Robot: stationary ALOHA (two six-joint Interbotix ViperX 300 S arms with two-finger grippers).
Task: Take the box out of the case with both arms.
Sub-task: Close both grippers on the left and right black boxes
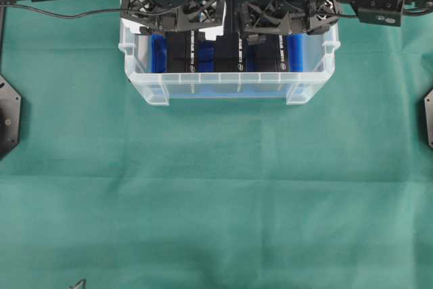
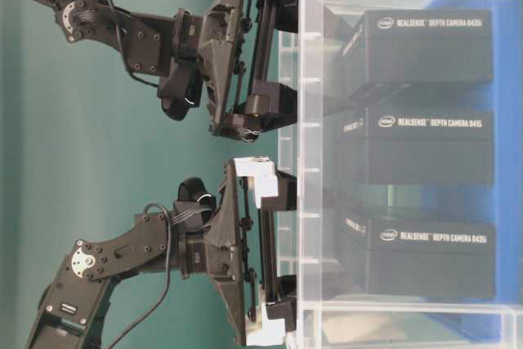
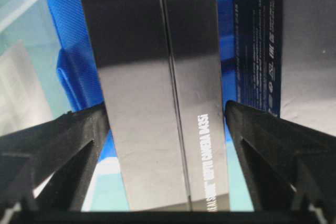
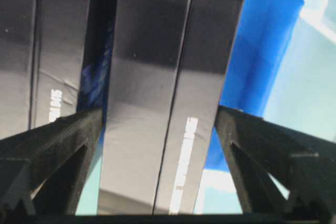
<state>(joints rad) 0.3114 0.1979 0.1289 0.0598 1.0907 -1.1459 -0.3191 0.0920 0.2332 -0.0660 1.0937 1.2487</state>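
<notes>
Left hand (image 3: 167, 116) and right hand (image 4: 157, 116) each spread wide astride a black box inside the case (image 1: 223, 89).

The overhead view looks straight down on the case (image 1: 226, 89) from afar. The table-level view, rotated sideways, faces the case wall close up. Each wrist view looks along its fingers (image 3: 63, 145) (image 4: 58, 140) at one black box (image 3: 157, 93) (image 4: 168, 93) between them.
</notes>
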